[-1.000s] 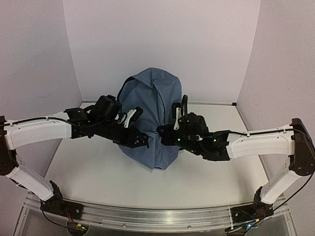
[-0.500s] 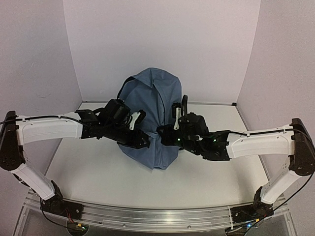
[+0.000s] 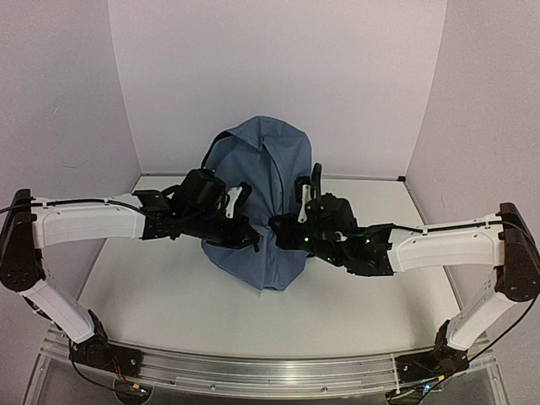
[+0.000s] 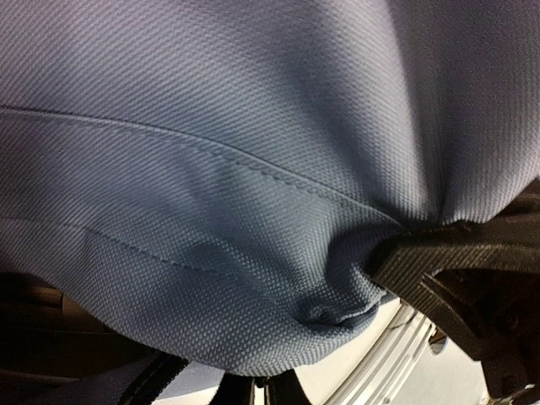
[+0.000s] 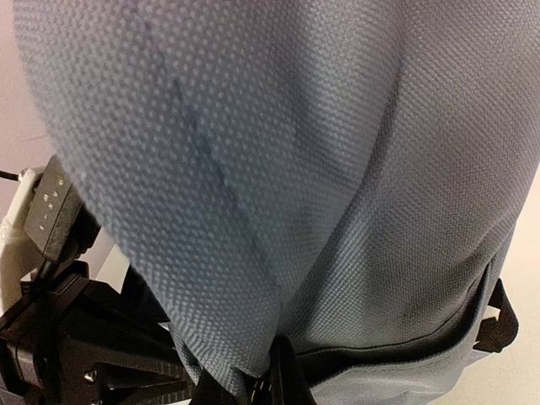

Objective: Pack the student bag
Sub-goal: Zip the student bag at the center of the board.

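The student bag, a big slate-blue fabric backpack, stands slumped in the middle of the table. My left gripper presses into its lower left front, shut with a fold of the blue cloth pinched. The right gripper meets it from the other side, also shut on the cloth. In the left wrist view the bag fills the frame above my closed left gripper. In the right wrist view the bag hangs over the right gripper, beside a black zipper band.
The white table is boxed in by pale walls at the back and both sides. An aluminium rail runs along the near edge. The two grippers sit very near each other: the right arm's black jaw piece shows in the left wrist view.
My left arm has pushed right into the bag, and its gripper has gone from partly open to shut on the cloth. The right arm and the bag have stayed put.
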### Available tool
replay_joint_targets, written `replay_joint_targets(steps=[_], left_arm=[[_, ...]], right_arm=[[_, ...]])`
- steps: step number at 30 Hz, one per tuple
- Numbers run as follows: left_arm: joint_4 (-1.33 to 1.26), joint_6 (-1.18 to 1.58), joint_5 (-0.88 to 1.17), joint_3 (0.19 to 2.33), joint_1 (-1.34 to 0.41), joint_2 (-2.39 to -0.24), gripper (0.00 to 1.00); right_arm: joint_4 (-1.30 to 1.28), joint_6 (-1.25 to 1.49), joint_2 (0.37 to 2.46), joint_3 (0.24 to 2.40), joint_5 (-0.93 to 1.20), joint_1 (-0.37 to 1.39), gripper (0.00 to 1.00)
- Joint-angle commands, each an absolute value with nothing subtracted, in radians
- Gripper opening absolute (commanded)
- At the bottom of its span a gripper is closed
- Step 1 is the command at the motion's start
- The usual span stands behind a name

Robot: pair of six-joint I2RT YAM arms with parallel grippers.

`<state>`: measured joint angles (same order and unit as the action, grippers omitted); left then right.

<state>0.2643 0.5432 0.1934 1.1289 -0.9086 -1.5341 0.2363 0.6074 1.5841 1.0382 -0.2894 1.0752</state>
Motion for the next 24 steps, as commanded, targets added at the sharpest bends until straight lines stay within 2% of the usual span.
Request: replay_joint_targets(steps=[1, 11, 24], left_arm=[[0.189, 0.594, 0.096, 1.111, -0.910, -1.512, 0.00], [0.263, 0.740, -0.144, 1.046, -0.890, -1.451, 0.00], [0.334, 0.722, -0.136, 0.988, -0.695, -1.358, 0.00]], right_arm=[[0.359, 0.618, 1.566, 1.060, -0.297, 1.086, 0.00], [0.321, 0.632, 1.523, 1.013, -0.430, 1.091, 0.00], [0.261, 0.626, 1.458, 0.968, -0.544, 1.095, 0.00]])
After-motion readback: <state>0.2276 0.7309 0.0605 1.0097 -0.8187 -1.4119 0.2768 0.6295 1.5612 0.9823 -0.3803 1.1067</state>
